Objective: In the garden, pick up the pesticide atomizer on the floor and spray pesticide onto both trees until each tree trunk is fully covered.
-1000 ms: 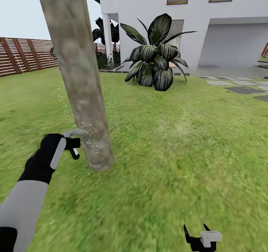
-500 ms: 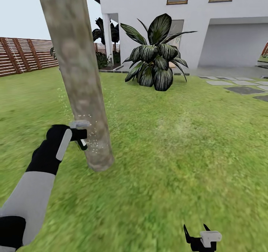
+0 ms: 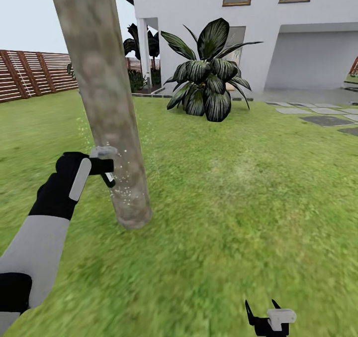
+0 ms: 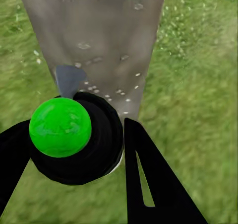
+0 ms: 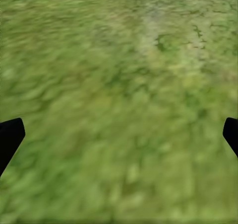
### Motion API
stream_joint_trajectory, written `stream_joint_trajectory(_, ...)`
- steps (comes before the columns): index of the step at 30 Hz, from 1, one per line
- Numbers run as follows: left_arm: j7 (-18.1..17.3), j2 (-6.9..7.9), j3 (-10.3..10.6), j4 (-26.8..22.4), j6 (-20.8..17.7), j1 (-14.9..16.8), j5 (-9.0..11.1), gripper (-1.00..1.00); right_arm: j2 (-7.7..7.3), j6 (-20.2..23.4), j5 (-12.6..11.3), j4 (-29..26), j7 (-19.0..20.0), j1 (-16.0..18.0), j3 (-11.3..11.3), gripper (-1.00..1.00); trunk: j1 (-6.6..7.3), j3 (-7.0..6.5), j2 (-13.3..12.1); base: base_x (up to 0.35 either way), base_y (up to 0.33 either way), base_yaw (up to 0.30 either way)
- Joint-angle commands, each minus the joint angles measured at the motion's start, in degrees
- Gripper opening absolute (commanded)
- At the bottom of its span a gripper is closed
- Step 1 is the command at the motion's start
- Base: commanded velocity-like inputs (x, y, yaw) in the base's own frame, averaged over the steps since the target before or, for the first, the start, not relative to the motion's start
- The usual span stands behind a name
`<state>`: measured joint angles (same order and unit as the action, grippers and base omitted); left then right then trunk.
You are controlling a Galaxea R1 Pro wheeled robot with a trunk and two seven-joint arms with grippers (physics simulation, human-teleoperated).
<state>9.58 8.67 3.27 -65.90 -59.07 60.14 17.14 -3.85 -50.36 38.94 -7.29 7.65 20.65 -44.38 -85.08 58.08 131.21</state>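
A thick pale grey-beige tree trunk point(image 3: 107, 108) rises from the lawn at the left of the head view. My left gripper point(image 3: 105, 170) is shut on the pesticide atomizer point(image 3: 103, 152), whose pale grey trigger head points at the trunk from almost touching distance. White droplets point(image 3: 124, 187) speckle the bark near the base. In the left wrist view the dark round bottle point(image 4: 94, 149) with a green ball on it sits between my black fingers point(image 4: 148, 179), its grey nozzle point(image 4: 69, 79) facing the trunk point(image 4: 99, 30). My right gripper point(image 3: 268, 319) hangs open low over the grass.
A low broad-leaved plant point(image 3: 209, 78) stands behind the trunk before the white house point(image 3: 199, 3). A slatted red-brown fence point(image 3: 30, 73) runs along the far left. Grey stepping stones point(image 3: 318, 115) lie at the far right. Grass lawn point(image 3: 238, 202) spreads around the trunk.
My left gripper has carried the atomizer upward along the trunk and slightly left. The right arm has stayed put.
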Motion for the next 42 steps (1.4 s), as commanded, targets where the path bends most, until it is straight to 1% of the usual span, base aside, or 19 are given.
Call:
stream_joint_trajectory(1, 0.0, 0.22, -0.01, -0.1, 0.01, -0.01, 0.01, -1.0, -0.01, 0.0, 0.0, 0.0, 0.0, 0.0, 0.0, 1.0, 0.0, 0.0, 0.0, 0.0, 0.0, 0.0)
stream_joint_trajectory(4, 0.0, 1.64, -0.06, -0.19, 0.01, -0.1, -0.08, -1.0, 0.0, 0.0, 0.0, 0.0, 0.0, 0.0, 0.0, 1.0, 0.0, 0.0, 0.0, -0.007, 0.0, 0.0)
stream_joint_trajectory(6, 0.0, 1.74, -0.02, -0.19, 0.01, -0.11, -0.09, -1.0, -0.01, 0.0, 0.0, 0.0, 0.0, 0.0, 0.0, 1.0, 0.0, 0.0, 0.0, -0.17, 0.0, 0.0)
stream_joint_trajectory(7, 0.0, 1.53, 0.02, -0.24, 0.01, -0.09, 0.03, -1.0, 0.0, 0.0, 0.0, 0.0, 0.0, 0.0, 0.0, 1.0, 0.0, 0.0, 0.0, -0.269, 0.0, 0.0)
stream_joint_trajectory(9, 0.0, 0.4, 0.05, -0.28, 0.01, 0.28, 0.27, -1.0, 0.01, 0.0, 0.0, 0.0, 0.0, 0.0, 0.0, 1.0, 0.0, 0.0, 0.0, -0.098, 0.0, 0.0)
stream_joint_trajectory(11, 0.0, -1.39, 0.07, -0.28, 0.01, 1.4, 0.28, -1.0, 0.02, 0.0, 0.0, 0.0, 0.0, 0.0, 0.0, 1.0, 0.0, 0.0, 0.0, -0.026, 0.0, 0.0)
stream_joint_trajectory(13, 0.0, -1.9, 0.07, -0.28, 0.01, 2.33, 0.27, -1.0, 0.0, 0.0, 0.0, 0.0, 0.0, 0.0, 0.0, 1.0, 0.0, 0.0, 0.0, -0.006, 0.0, 0.0)
stream_joint_trajectory(15, 0.0, -1.3, -0.1, -0.3, 0.01, 2.6, 0.29, -1.0, 0.0, 0.0, 0.0, 0.0, 0.0, 0.0, 0.0, 1.0, 0.0, 0.0, 0.0, -0.001, 0.0, 0.0)
stream_joint_trajectory(18, -0.01, 1.43, -0.46, -1.37, -0.06, 2.69, 0.8, -1.0, 0.02, 0.0, 0.0, 0.0, 0.0, 0.0, 0.0, 1.0, 0.0, 0.0, 0.0, 0.0, 0.0, 0.0)
stream_joint_trajectory(19, -0.03, 1.94, -0.5, -1.57, -0.07, 2.7, 1.31, -1.0, 0.03, 0.0, 0.0, 0.0, 0.0, 0.0, 0.0, 1.0, 0.0, 0.0, 0.0, 0.0, 0.0, 0.0)
stream_joint_trajectory(22, 0.0, 2.42, -0.07, -1.75, -0.07, 2.43, 2.3, -1.0, 0.01, 0.0, 0.0, 0.0, 0.0, 0.01, 0.0, 1.0, 0.0, 0.0, 0.0, 0.0, 0.0, 0.0)
stream_joint_trajectory(24, 0.0, 2.29, 0.2, -1.68, -0.06, 1.65, 2.43, -1.0, 0.03, 0.0, 0.0, 0.0, 0.0, 0.0, 0.0, 1.0, 0.0, 0.0, 0.0, 0.0, 0.0, 0.0)
stream_joint_trajectory(27, 0.0, 2.19, 0.34, -0.84, 0.07, -1.49, 2.14, -1.0, 0.03, 0.0, 0.0, 0.0, 0.0, 0.0, 0.0, 1.0, 0.0, 0.0, 0.0, 0.0, 0.0, 0.0)
stream_joint_trajectory(29, -0.04, 2.33, 1.98, 1.03, 0.18, -3.19, 1.96, -1.0, 0.04, 0.0, 0.0, 0.04, 0.0, 0.0, 0.0, 1.0, 0.0, 0.0, 0.0, 0.0, 0.0, 0.0)
stream_joint_trajectory(32, -0.04, 1.95, 3.49, 5.0, 0.45, -3.59, 1.86, -1.0, 0.01, 0.0, 0.0, 0.04, 0.0, 0.0, 0.0, 1.0, 0.0, 0.0, 0.0, 0.0, 0.0, 0.0)
stream_joint_trajectory(33, -0.07, 1.83, 5.04, 6.65, 0.76, -4.27, 1.87, -1.0, 0.03, 0.0, 0.0, 0.06, 0.0, 0.0, 0.0, 1.0, 0.0, 0.0, 0.0, 0.0, 0.0, 0.0)
stream_joint_trajectory(34, -0.08, 1.55, 5.69, 7.31, 0.94, -5.16, 1.89, -1.0, 0.04, 0.0, 0.0, 0.05, 0.0, 0.0, 0.0, 1.0, 0.0, 0.0, 0.0, 0.0, 0.0, 0.0)
stream_joint_trajectory(38, 0.72, 0.68, 6.09, 7.79, 1.22, -7.98, 1.91, -1.0, 0.01, 0.0, 0.0, 0.07, 0.0, 0.0, 0.0, 1.0, 0.0, 0.0, 0.0, 0.0, 0.0, 0.0)
stream_joint_trajectory(42, 0.88, 0.65, 5.91, 7.73, 1.42, -8.87, 2.32, -1.0, 0.02, 0.0, 0.0, 0.06, 0.0, 0.0, 0.0, 1.0, 0.0, 0.0, 0.0, 0.0, 0.0, 0.0)
